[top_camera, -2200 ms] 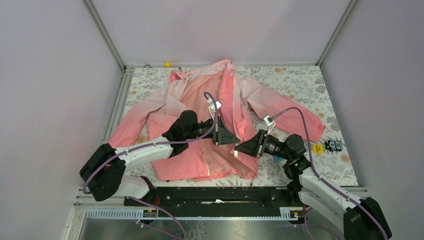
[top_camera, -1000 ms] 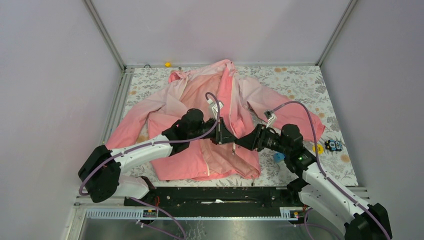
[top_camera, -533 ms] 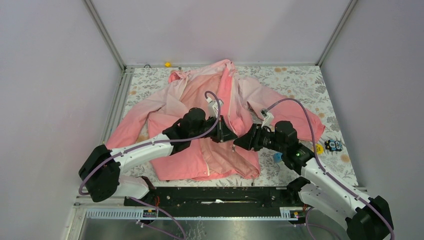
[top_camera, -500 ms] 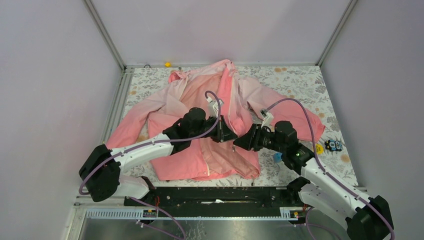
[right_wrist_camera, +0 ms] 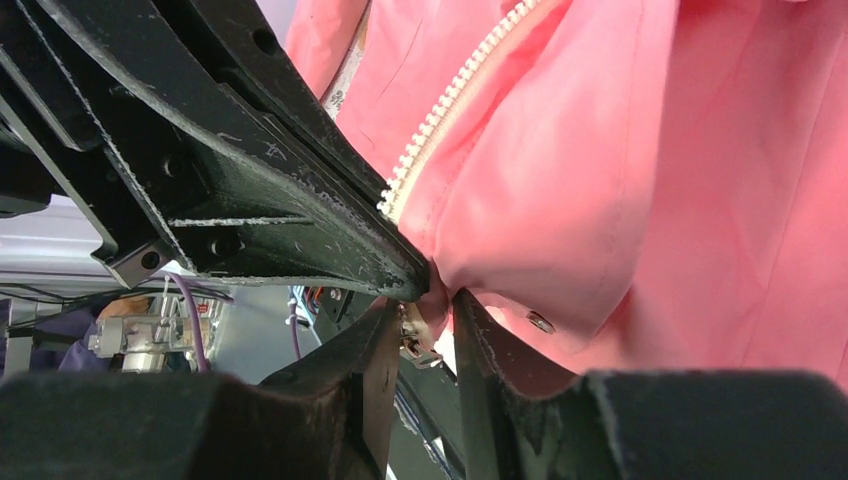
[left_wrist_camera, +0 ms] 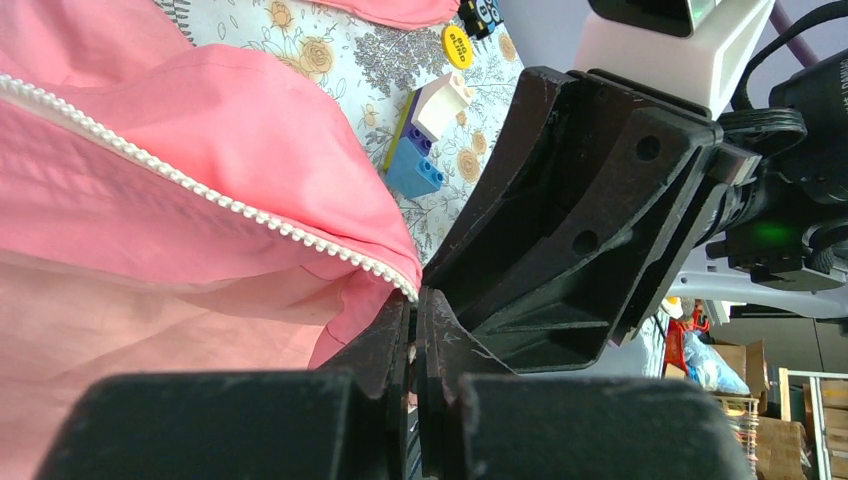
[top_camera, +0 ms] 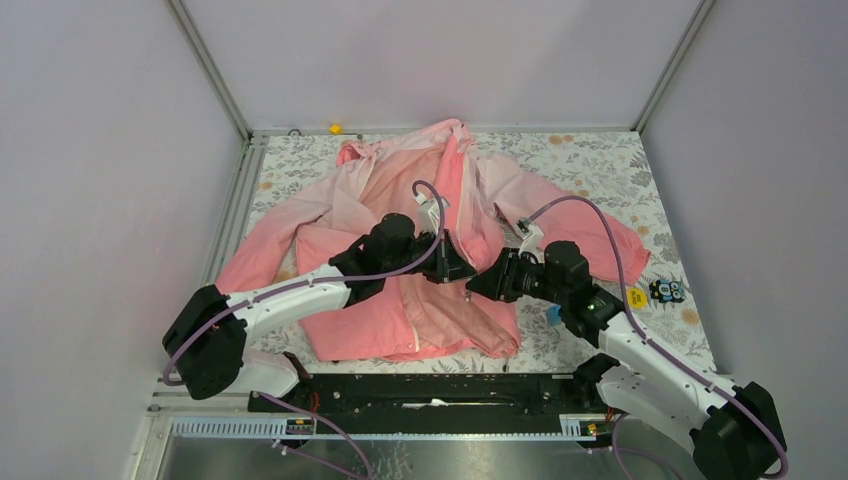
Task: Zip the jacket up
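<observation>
The pink jacket [top_camera: 400, 215] lies open and face up on the floral table, its white zipper [left_wrist_camera: 200, 190] running along the front edges. My left gripper [top_camera: 456, 268] is shut on the lower end of one zipper edge, whose teeth end right at its tips [left_wrist_camera: 412, 300]. My right gripper [top_camera: 478, 285] faces it tip to tip. In the right wrist view it [right_wrist_camera: 430, 310] is closing on the other front edge [right_wrist_camera: 560, 200], with pinched fabric and a small metal slider [right_wrist_camera: 412, 345] between its fingers. The two grippers touch or nearly touch.
A blue and purple brick stack [top_camera: 553, 314] lies right of the hem, also in the left wrist view [left_wrist_camera: 425, 140]. A yellow disc [top_camera: 634, 296] and a small toy car [top_camera: 667, 290] lie at the right edge. A yellow piece [top_camera: 335, 128] sits at the back wall.
My right gripper has moved a little farther away, staying tip to tip with my left gripper. The left gripper shifted slightly farther away. The lower front panel has hardly changed.
</observation>
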You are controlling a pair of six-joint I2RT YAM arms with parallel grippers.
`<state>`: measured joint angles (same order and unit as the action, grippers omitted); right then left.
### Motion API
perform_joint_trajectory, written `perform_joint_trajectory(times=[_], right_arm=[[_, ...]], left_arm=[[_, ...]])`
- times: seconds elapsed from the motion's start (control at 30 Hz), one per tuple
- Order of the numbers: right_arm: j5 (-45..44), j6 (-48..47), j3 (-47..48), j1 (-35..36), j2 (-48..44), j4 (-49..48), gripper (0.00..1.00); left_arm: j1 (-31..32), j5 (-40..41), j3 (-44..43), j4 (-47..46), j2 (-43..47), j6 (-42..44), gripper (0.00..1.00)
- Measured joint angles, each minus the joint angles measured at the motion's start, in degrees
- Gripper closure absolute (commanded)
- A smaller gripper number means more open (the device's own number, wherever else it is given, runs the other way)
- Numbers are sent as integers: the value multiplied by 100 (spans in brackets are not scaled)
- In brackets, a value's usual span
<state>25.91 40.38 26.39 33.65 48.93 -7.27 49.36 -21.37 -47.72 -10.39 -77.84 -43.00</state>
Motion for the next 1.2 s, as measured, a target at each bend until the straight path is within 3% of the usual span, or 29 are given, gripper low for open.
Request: perform_joint_trajectory(times=[0.1,0.3,0.57,0.7,0.77,0.9,1.0,1.07,1.2], right_arm=[[-2,0,0,7,50,-76,70],[0,-4,0,13,107,-138,90],[-7,-9,-2,13,107,-210,100],[-17,-9,-4,13,107,-234,100],[-39,-7,-24,13,107,-267,100],[-151,-9,-46,39,107,-278,100],[-310,-42,-46,52,175,-275,100],[-433,-85,-46,52,243,-271,100],[-726,-267,-31,52,238,-122,100]], left_arm=[[0,-2,-26,-2,-39,-2,100],[0,-2,-50,-2,-105,-4,100],[-7,4,-55,-37,-105,-4,100],[-13,0,-55,-50,-105,-9,100],[-17,-7,-55,-61,-105,-11,88],[-79,-39,-57,-107,-118,-42,46],[-208,-129,-61,-151,-107,-149,36],[-289,-155,-76,81,-35,-129,3],[-468,-164,-282,1366,420,-9,2]])
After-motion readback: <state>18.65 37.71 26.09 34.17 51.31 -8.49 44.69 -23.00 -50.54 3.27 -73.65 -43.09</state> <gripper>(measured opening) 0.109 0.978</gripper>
